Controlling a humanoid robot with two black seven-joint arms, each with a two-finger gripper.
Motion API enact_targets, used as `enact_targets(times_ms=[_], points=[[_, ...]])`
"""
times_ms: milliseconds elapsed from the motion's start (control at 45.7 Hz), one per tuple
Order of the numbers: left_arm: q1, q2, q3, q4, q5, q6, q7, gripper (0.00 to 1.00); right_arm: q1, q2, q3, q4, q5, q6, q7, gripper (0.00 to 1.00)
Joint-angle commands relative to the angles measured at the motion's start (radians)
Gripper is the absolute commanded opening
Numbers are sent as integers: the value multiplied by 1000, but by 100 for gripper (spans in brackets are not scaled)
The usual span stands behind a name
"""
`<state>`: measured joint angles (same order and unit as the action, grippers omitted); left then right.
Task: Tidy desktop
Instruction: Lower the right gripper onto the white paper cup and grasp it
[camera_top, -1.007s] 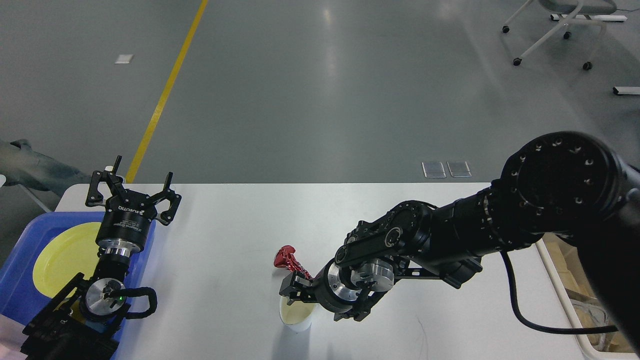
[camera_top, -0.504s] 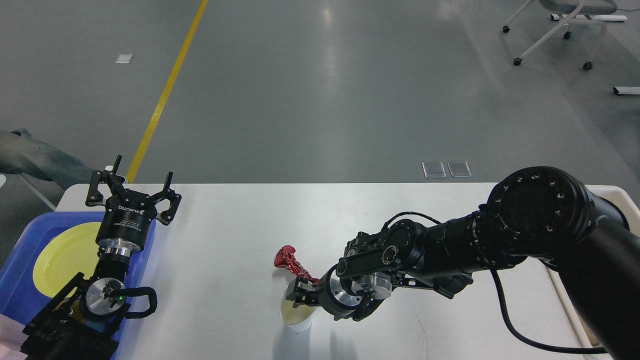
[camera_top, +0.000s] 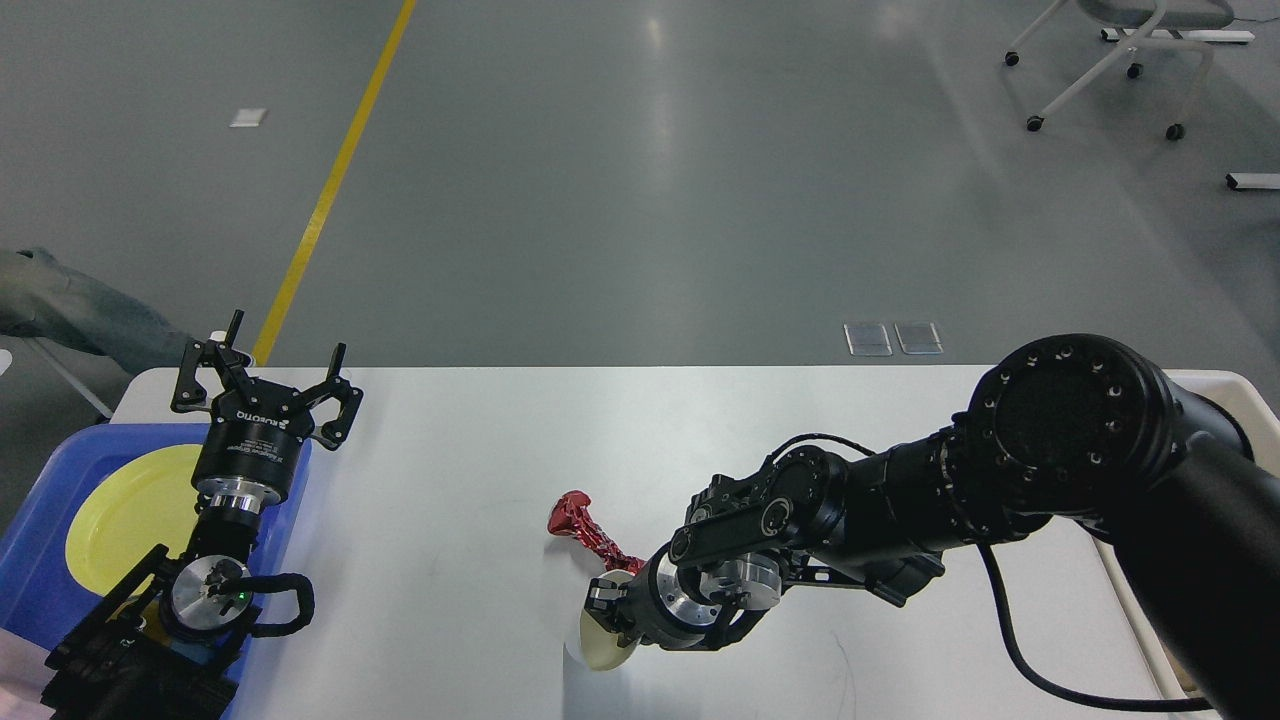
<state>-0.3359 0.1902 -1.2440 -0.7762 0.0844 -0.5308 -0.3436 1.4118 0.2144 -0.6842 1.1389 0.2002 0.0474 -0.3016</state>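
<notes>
The white desktop (camera_top: 470, 430) fills the lower part of the head view. A cream paper cup (camera_top: 603, 648) sits near the front middle, tilted with its mouth toward me. My right gripper (camera_top: 610, 608) is at the cup's rim and appears shut on it. A crumpled red wrapper (camera_top: 582, 526) lies on the desktop just behind the cup, its tail reaching toward the gripper. My left gripper (camera_top: 268, 378) is open and empty, held above the desktop's far left by the blue tray.
A blue plastic tray (camera_top: 40, 540) with a yellow plate (camera_top: 125, 510) in it stands at the left edge, under my left arm. A cream bin (camera_top: 1215, 385) shows at the right edge behind my right arm. An office chair (camera_top: 1110, 60) stands far back.
My right gripper has dropped toward the front edge onto the cup's rim, and the cup has gone from upright to tilted. The right arm's elbow has lowered. The left arm has not moved.
</notes>
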Motion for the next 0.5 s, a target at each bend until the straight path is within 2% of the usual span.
enact_targets(times_ms=[0,372,482], points=[[0,0,0,0,0,0,0,99,10,-1,-1,4,5,2,-1,0],[0,0,0,0,0,0,0,99,73,-47,-14,71,61,31,1,0],[0,0,0,0,0,0,0,99,137,-92,-44,117,80,104,6,0]])
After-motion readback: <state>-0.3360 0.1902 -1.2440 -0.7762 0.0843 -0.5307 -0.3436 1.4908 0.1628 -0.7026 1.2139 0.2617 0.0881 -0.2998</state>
